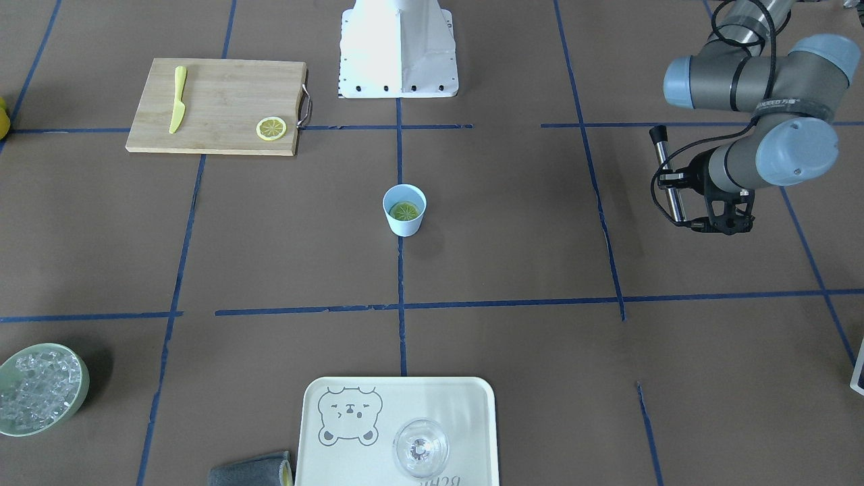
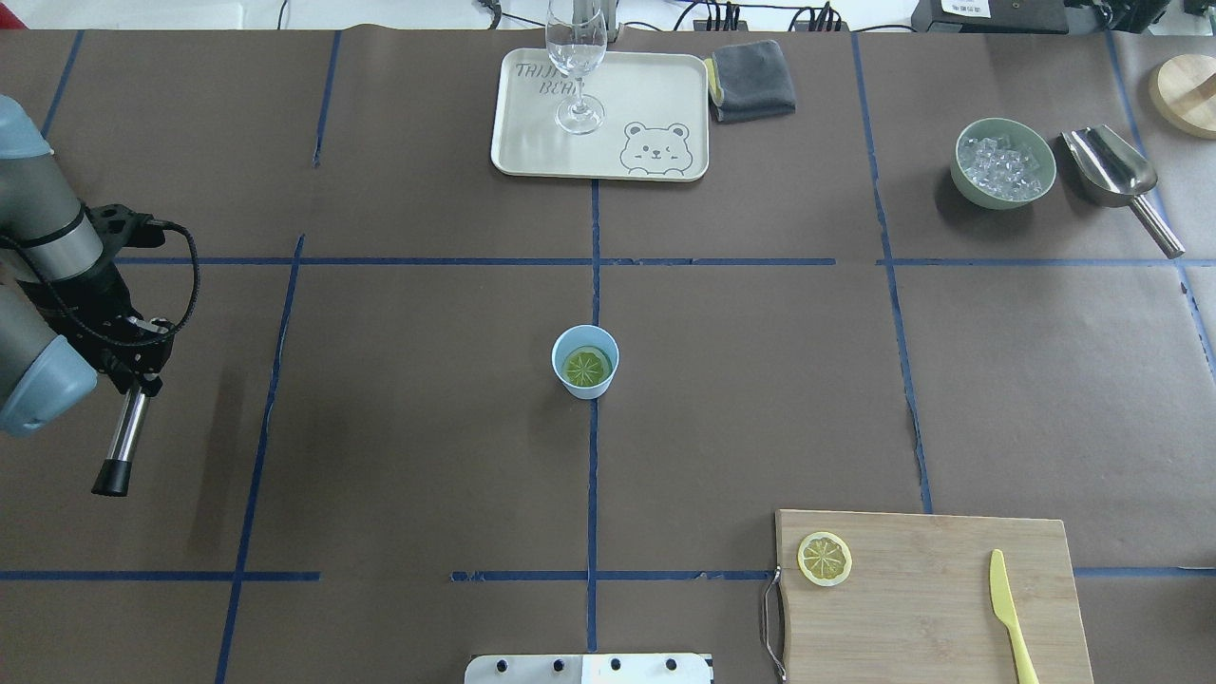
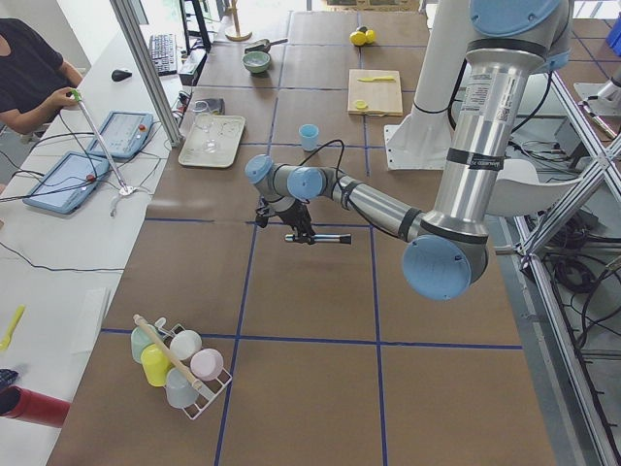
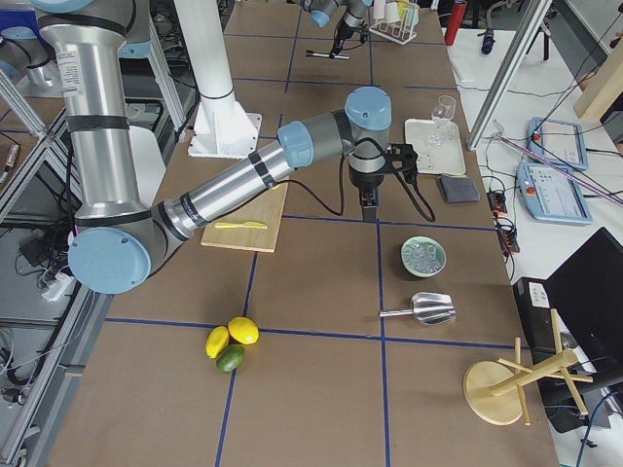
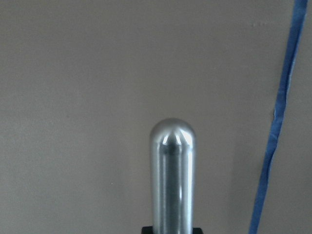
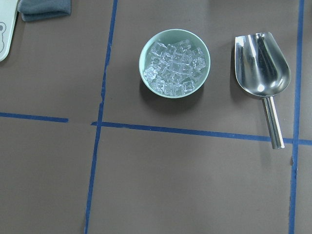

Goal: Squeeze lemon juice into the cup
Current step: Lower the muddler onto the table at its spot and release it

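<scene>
Now: lemon (image 2: pixel 586 366) lies flat inside the cup (image 2: pixel 585 331)

Well left of the cup, left gripper (image 2: pixel 136 372) is clamped on a steel rod (image 2: pixel 125 437), black cap toward the robot. Cup stands upright. Right of the cup and nearer the robot, cutting board (image 2: pixel 931 608) carries second slice (image 2: pixel 824 558) and yellow knife (image 2: pixel 1009 617). Far right of the cup, right gripper (image 4: pixel 370 206) hangs near ice bowl (image 2: pixel 1002 201); spread or closed, cannot tell.
</scene>
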`<state>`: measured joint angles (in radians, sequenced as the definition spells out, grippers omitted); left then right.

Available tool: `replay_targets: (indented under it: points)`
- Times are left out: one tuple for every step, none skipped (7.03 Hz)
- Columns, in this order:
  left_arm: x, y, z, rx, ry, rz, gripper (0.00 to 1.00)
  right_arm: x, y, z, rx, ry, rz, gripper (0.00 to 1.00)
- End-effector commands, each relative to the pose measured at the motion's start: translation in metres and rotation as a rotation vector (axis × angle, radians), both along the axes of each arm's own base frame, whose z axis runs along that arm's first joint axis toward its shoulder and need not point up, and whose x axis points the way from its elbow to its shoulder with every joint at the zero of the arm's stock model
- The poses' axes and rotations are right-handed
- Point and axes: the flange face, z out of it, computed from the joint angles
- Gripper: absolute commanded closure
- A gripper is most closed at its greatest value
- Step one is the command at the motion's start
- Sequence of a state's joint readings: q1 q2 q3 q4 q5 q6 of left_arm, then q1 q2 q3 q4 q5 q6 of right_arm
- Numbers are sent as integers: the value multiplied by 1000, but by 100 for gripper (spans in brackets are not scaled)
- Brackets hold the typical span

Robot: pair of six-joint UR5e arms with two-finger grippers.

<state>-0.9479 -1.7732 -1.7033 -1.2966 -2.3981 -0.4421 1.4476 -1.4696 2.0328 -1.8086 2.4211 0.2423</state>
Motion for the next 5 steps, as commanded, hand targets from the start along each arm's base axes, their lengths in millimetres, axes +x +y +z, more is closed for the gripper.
replay_targets:
  points:
    - [4,-13,25,5,2,-14,100,-1,0,1,0,1,-2,0]
    - [7,-17,37,4,2,-28,100,-1,0,1,0,1,-2,0]
    - [10,-22,42,1,2,-45,100,-1,-1,0,1,1,-2,0]
    - [10,-23,41,1,1,-48,100,-1,-1,0,1,1,-2,0]
    - [10,-23,41,1,1,-48,100,-1,-1,0,1,1,-2,0]
